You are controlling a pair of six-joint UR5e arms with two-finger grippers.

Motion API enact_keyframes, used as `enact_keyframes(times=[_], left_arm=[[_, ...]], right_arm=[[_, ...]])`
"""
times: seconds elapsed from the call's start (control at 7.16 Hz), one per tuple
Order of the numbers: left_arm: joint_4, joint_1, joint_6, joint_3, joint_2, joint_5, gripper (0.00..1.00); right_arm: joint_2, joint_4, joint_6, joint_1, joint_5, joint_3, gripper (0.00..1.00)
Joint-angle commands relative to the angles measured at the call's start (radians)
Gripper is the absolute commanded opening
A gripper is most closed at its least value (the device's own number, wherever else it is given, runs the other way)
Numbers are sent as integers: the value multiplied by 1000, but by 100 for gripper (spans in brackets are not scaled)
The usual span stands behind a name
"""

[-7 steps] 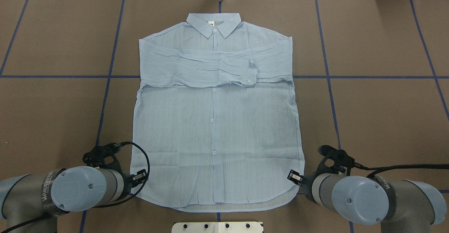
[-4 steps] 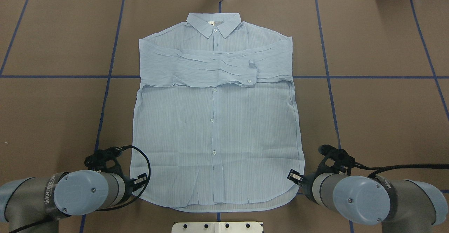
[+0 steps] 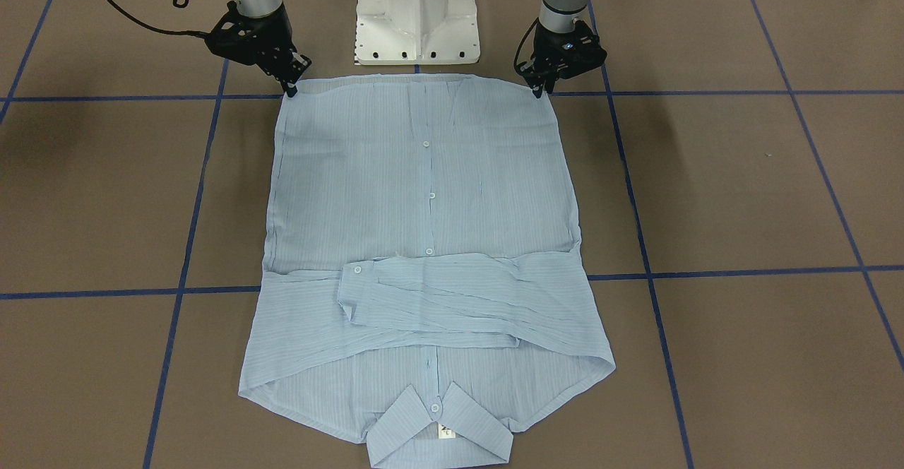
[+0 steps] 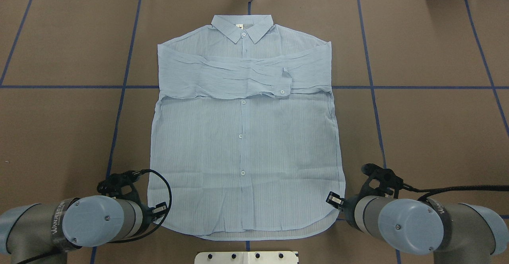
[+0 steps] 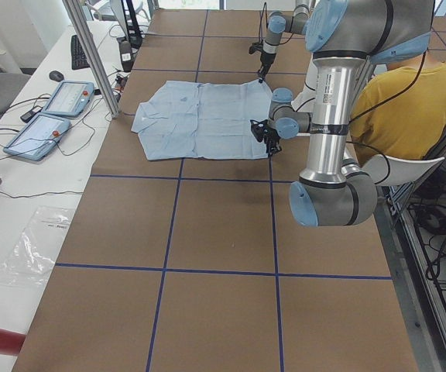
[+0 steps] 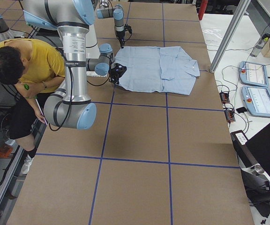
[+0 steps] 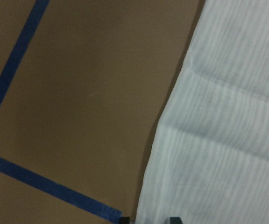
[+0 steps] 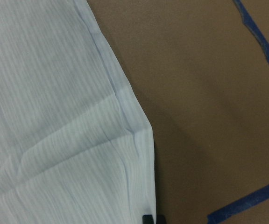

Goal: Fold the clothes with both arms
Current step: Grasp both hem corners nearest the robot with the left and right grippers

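The light blue striped shirt [image 4: 242,136] lies flat and buttoned, collar at the far side, with both sleeves folded across the chest [image 3: 438,292]. My left gripper [image 3: 539,90] is down at the near left hem corner. In the left wrist view its fingertips [image 7: 123,219] stand apart, open, with the shirt's edge [image 7: 209,154] between them. At the near right hem corner is my right gripper [image 3: 290,90]. The right wrist view shows its tips [image 8: 149,218] together, shut on the shirt's corner [image 8: 139,186].
The white pedestal base [image 3: 417,10] stands just behind the hem. A seated person in a yellow top [image 5: 409,101] is beside the robot. Two teach pendants [image 5: 53,116] and a metal post [image 5: 91,54] stand past the collar end. Blue tape lines [image 4: 119,109] cross the brown table.
My left arm has drawn back toward the robot's base along the shirt's left hem corner. The right arm and the shirt have stayed put.
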Motion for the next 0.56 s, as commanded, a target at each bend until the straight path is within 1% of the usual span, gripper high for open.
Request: enact_keyframes(times=[0.0, 0.14, 0.28, 0.42], left_arm=[[0, 0, 3, -4, 0, -8, 0], [0, 0, 3, -13, 0, -13, 0], [3, -2, 3, -57, 3, -52, 0], [6, -3, -2, -113, 9, -69, 0]], right_arm=[[0, 0, 0, -1, 0, 0, 0], [-2, -1, 0, 1, -2, 0, 0], [-3, -1, 0, 8, -2, 15, 0], [-14, -1, 3, 10, -6, 42, 0]])
